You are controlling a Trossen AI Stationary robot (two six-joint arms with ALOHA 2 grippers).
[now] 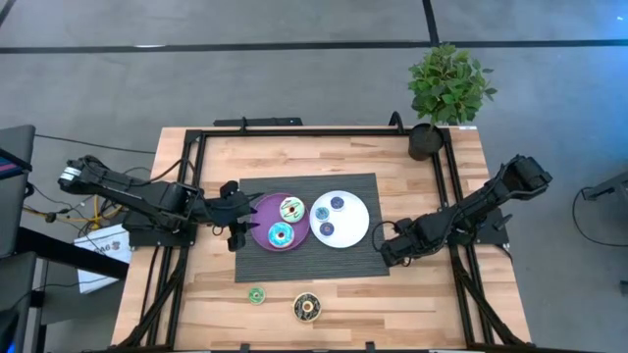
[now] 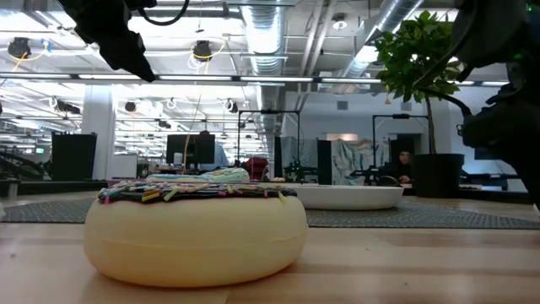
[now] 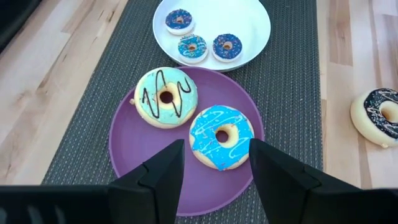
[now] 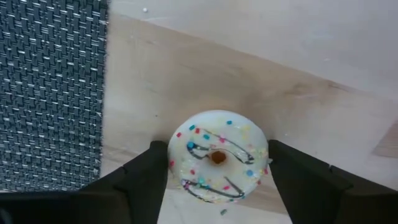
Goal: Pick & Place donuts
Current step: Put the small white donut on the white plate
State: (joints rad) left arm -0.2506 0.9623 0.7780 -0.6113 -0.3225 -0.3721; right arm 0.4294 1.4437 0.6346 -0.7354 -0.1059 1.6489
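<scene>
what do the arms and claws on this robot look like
Both arms are dark, nearly black, built from jointed segments. The left arm has a pale, light-coloured cap at its outer end, with loose cables trailing off the table beside it. The right arm is chunkier toward its outer end. The left claw and right claw each have two wide, flat, angular black fingers.

In the high view the white-iced donut (image 4: 217,156) between the right gripper's (image 4: 217,186) fingers is hidden beneath that gripper (image 1: 385,243); it is seen only in the right wrist view. The dark-iced donut (image 3: 380,116) is cut off by the left wrist picture's edge. In the low view the same donut (image 2: 196,230) fills the foreground, the purple plate is largely screened by it, and the donuts on the white plate (image 2: 346,197) are concealed behind its rim. The small green donut's (image 1: 256,295) icing detail is too small to be resolved.
</scene>
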